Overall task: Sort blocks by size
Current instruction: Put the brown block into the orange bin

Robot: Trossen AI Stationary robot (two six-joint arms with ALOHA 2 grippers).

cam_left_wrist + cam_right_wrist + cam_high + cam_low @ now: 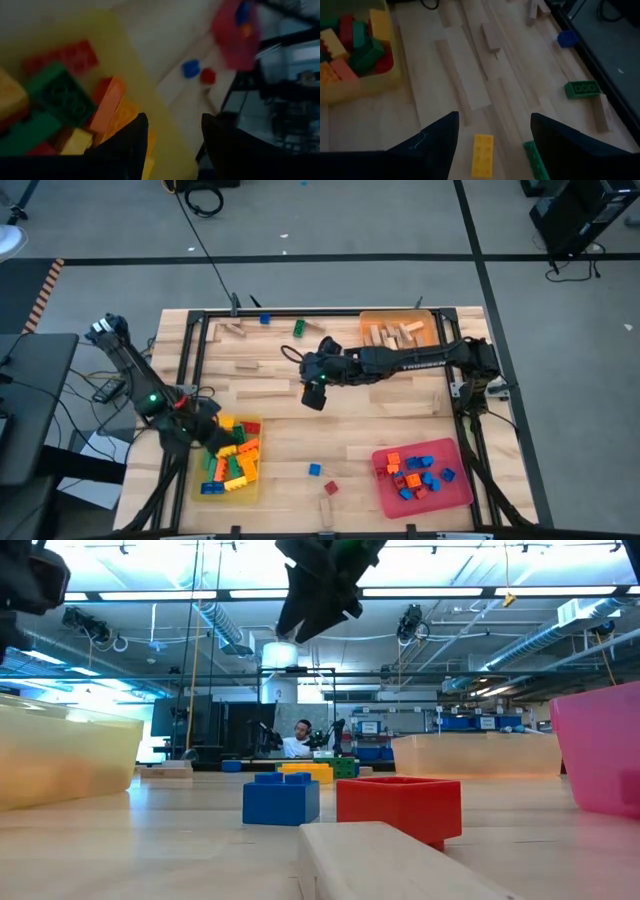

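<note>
My right gripper (314, 394) hangs open above the middle of the table. In its wrist view a yellow brick (482, 155) lies flat on the wood below the gap between the fingers, with a green brick (535, 161) beside it; neither is touched. My left gripper (212, 432) stands open over the yellow tray (252, 480), which holds several large red, green, orange and yellow bricks (60, 95). Nothing is between its fingers (125, 145). Loose blue (314, 470) and red (331, 488) bricks lie near the front edge.
A red tray (455, 492) of small bricks sits front right, and an orange tray (372, 318) with wooden pieces back right. Wooden bars (265, 386) lie left of centre. A green brick (298, 328), a blue brick (264, 318) and a wooden piece (235, 330) lie along the far edge.
</note>
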